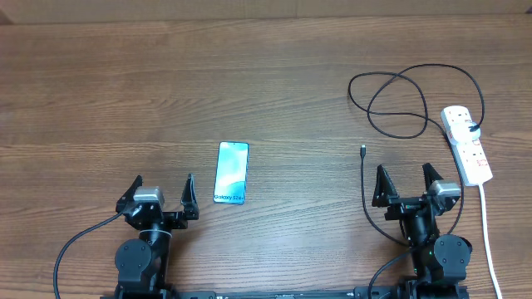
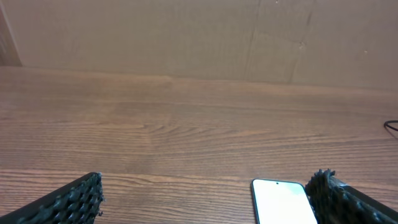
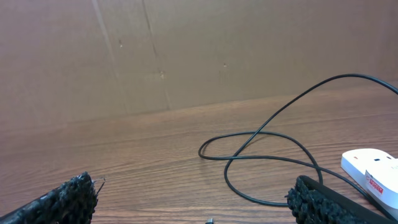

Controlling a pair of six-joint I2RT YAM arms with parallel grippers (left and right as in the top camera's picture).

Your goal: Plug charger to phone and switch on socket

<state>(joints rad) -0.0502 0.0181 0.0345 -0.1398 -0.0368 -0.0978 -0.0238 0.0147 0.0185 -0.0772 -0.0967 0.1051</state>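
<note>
The counter [image 1: 166, 83] is brown wood-grain board that fills the overhead view. Along its far edge stands a plain tan wall [image 2: 186, 37] with faint seams, like cardboard sheets. Nothing more of the room shows.

There is one phone [image 1: 232, 173], one charger [image 1: 363, 170] and one socket [image 1: 467, 145], and two arms with two fingers each.

The phone lies flat, screen up and lit, near the middle of the counter. It is just ahead of the left fingers [image 1: 189, 187] and a little to their right. In the left wrist view its top edge sits just beside the right-hand finger.

The charger's thin black cable makes two overlapping loops at the far right. One end reaches a white plug on the far part of the socket. The other runs in a straight line towards the near edge, and its small tip lies bare on the counter, between phone and socket and well apart from the phone. That straight run passes just left of the right fingers [image 1: 430, 178].

The white socket lies lengthwise at the right edge, with small red marks on it too small to count. Its white cord [image 1: 489, 232] trails to the near edge.

Both pairs of fingers are spread wide and hold nothing.
</note>
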